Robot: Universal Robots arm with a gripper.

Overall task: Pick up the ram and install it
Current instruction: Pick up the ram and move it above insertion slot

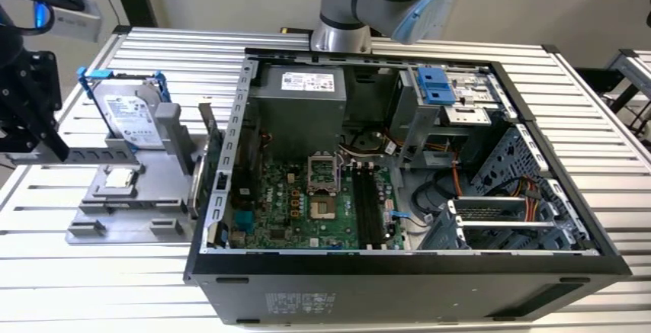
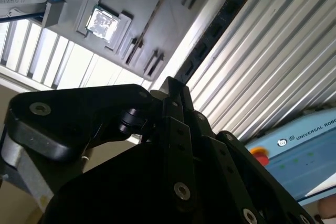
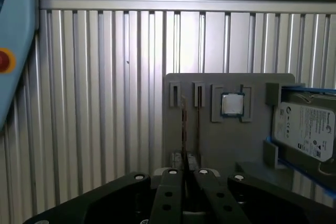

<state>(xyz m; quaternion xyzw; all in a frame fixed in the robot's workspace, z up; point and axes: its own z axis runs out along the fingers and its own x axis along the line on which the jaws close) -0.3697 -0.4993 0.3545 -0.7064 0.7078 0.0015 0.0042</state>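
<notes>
Exterior view: an open computer case (image 1: 407,270) sits on a slatted table (image 1: 102,291) just beside a grey tray (image 1: 112,232), with its motherboard (image 1: 295,211) and black slots (image 1: 368,205) exposed.
The tray holds a hard drive (image 1: 133,116) standing on edge, a small square chip (image 1: 120,178) and a green card, which stands on its long edge along the tray's side nearest the case. The gripper (image 3: 188,172) hovers apart from the tray, jaws together, gripping the ram.
</notes>
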